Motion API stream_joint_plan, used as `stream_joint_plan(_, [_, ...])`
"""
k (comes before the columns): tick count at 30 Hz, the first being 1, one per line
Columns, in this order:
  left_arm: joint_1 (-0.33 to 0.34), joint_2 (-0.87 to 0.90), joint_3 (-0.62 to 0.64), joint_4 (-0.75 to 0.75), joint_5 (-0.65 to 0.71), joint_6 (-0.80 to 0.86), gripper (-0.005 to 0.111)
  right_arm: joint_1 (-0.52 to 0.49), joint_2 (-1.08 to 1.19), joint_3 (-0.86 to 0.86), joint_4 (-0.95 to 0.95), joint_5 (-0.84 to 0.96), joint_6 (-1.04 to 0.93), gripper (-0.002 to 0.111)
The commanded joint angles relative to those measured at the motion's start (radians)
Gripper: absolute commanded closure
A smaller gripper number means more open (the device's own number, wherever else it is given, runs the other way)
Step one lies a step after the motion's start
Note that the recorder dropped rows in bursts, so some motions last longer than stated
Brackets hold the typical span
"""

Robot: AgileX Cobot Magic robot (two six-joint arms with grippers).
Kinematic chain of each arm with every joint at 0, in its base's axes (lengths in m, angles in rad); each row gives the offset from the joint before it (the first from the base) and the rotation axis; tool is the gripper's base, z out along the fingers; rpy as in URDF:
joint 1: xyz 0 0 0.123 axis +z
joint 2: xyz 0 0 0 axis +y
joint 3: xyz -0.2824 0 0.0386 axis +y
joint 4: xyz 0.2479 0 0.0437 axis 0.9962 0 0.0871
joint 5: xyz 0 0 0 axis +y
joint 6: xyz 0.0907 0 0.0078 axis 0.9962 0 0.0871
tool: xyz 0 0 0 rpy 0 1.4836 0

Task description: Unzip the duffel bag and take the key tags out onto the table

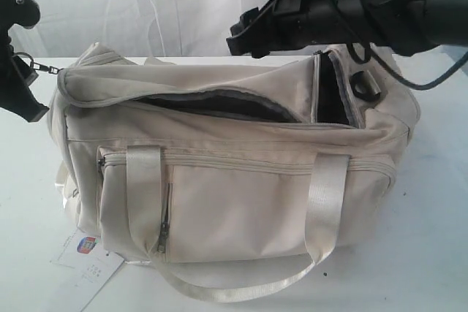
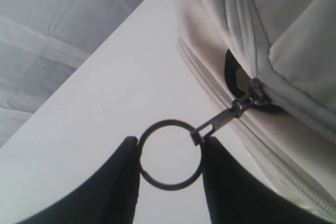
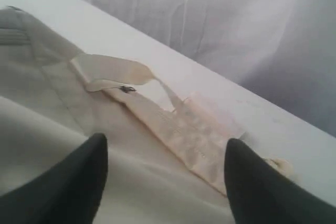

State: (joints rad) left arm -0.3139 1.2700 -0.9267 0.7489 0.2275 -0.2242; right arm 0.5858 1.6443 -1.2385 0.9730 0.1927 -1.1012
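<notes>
The cream duffel bag [image 1: 241, 202] lies on the white table [image 1: 431, 253], its top zip open on dark grey lining [image 1: 219, 104]. My left gripper [image 1: 25, 71] stands off the bag's left end and is shut on the metal ring [image 2: 170, 153] of the zip pull [image 2: 218, 121]; both fingers [image 2: 231, 182] press the ring's sides. Above the back of the bag, near its middle, my right gripper [image 1: 245, 43] hangs open. Nothing lies between its fingertips [image 3: 239, 166] except bag fabric [image 3: 157, 192] below. The key tags are hidden.
A white paper label [image 1: 88, 253] with a red-blue logo lies at the bag's front left corner. A shiny strap handle [image 1: 234, 286] loops onto the table in front. Another strap [image 3: 178, 129] lies on the bag's far side. A white curtain [image 1: 146, 5] hangs behind the table.
</notes>
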Motion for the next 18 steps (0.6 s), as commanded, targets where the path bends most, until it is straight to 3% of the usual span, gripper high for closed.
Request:
stream_joint_plan(1, [0.012, -0.014, -0.003, 0.013, 0.027, -0.007, 0.107, -0.008, -0.124, -0.039, -0.009, 0.283, 0.007, 0.048])
stream_joint_plan(5, [0.012, -0.014, -0.003, 0.013, 0.026, -0.007, 0.107, 0.023, -0.177, -0.048, -0.148, 0.607, 0.007, 0.054])
stream_joint_plan(11, [0.012, -0.014, -0.003, 0.013, 0.03, -0.007, 0.107, 0.119, -0.134, -0.022, -0.257, 0.702, -0.035, 0.064])
stream_joint_plan(15, [0.012, -0.014, -0.003, 0.01, 0.028, -0.007, 0.107, 0.195, -0.116, 0.019, -0.382, 0.595, -0.061, 0.062])
stream_joint_plan(18, [0.012, -0.014, -0.003, 0.01, 0.028, -0.007, 0.107, 0.21, -0.093, 0.043, -0.485, 0.452, 0.008, 0.048])
